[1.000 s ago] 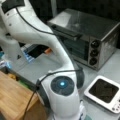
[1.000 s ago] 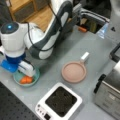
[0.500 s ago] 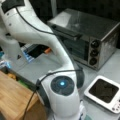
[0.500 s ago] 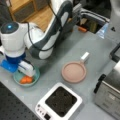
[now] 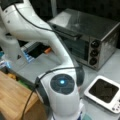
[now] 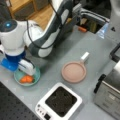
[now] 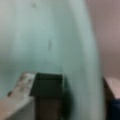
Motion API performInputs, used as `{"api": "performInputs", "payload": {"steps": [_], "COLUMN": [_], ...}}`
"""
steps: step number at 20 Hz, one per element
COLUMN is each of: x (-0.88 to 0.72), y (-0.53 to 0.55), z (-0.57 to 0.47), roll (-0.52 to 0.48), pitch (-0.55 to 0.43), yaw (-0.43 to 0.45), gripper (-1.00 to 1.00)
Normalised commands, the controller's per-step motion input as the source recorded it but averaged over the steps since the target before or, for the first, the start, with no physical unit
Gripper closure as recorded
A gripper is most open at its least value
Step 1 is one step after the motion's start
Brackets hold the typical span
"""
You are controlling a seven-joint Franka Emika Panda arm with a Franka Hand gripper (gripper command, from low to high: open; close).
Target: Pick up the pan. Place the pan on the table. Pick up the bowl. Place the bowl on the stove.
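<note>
Gripper (image 6: 28,70) hovering over the teal bowl (image 6: 21,79) near the table's (image 6: 55,53) left edge, grip state indiscernible, pink pan (image 6: 73,72) resting mid-table, stove (image 6: 59,102) bare

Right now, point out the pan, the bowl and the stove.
pan (image 6: 73,72): front view, flat pink bottom.
bowl (image 6: 37,75): front view, teal rim at view's right.
stove (image 6: 60,101): front view, black top.

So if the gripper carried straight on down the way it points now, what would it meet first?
Most likely the bowl: the gripper points down at its rim in a front view, and teal fills the wrist view. Contact can't be judged.
</note>
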Motion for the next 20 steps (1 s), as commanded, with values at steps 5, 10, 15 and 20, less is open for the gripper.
{"api": "performInputs", "payload": {"steps": [5, 10, 15, 20], "x": [0.01, 0.11, 0.16, 0.19], "y": [-0.02, 0.0, -0.01, 0.01], "z": [0.23, 0.21, 0.18, 0.24], "roll": [0.217, 0.232, 0.253, 0.274], "pitch": [0.057, 0.066, 0.08, 0.114], "yaw": [-0.071, -0.087, -0.109, -0.151], "gripper": [1.0, 1.0, 1.0, 1.0]}}
